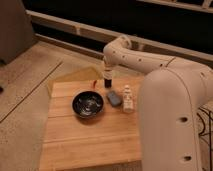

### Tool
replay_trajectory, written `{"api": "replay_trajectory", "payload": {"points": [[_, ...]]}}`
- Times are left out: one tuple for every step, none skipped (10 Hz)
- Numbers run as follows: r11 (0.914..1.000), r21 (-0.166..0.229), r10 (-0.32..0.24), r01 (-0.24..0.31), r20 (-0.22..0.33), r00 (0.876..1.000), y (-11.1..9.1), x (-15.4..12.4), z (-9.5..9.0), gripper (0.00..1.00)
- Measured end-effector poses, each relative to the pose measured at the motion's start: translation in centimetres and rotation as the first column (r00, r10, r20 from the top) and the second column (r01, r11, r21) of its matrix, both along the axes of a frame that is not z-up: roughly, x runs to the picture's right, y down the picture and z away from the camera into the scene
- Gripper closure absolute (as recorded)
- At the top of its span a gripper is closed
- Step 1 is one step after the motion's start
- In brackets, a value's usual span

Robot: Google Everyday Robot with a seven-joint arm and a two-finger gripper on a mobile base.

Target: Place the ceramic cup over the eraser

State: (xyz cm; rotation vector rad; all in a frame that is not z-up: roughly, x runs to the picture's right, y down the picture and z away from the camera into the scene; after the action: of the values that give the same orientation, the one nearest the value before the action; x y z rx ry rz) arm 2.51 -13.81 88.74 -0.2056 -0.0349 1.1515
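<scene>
Gripper [107, 71], grip state indeterminate, poised at desk's [90, 135] far edge with cup [107, 70] just behind eraser [107, 82]; bowl [88, 104] below-left.

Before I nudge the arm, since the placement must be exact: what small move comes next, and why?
Probably a short, straight descent: the gripper hangs at the table's far edge just behind the eraser, with the ceramic cup seemingly at its tip, not covering the block.
</scene>
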Motion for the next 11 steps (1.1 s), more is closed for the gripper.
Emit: {"api": "replay_trajectory", "payload": {"points": [[1.0, -0.007, 0.0, 0.0, 0.0, 1.0, 0.2, 0.0, 0.3, 1.0], [0.9999, -0.016, -0.001, 0.001, -0.003, 1.0, 0.4, 0.0, 0.7, 1.0], [0.9998, -0.019, -0.003, 0.003, -0.008, 1.0, 0.5, 0.2, 1.0, 1.0], [0.9997, -0.024, -0.007, 0.007, -0.015, 1.0, 0.6, 0.4, 1.6, 1.0], [0.9996, -0.027, -0.009, 0.009, -0.016, 1.0, 0.7, 0.6, 2.0, 1.0], [0.9993, -0.035, -0.012, 0.011, -0.015, 1.0, 1.1, 0.7, 2.7, 1.0], [0.999, -0.042, -0.015, 0.015, -0.012, 1.0, 1.4, 0.7, 3.4, 1.0], [0.9988, -0.044, -0.021, 0.021, -0.005, 1.0, 1.7, 0.7, 4.2, 1.0], [0.9989, -0.041, -0.023, 0.023, 0.011, 1.0, 2.0, 0.5, 5.1, 1.0], [0.9989, -0.041, -0.023, 0.024, 0.03, 0.999, 2.4, 0.4, 6.0, 1.0], [0.9987, -0.046, -0.02, 0.022, 0.045, 0.999, 2.9, 0.3, 6.8, 1.0]]}}
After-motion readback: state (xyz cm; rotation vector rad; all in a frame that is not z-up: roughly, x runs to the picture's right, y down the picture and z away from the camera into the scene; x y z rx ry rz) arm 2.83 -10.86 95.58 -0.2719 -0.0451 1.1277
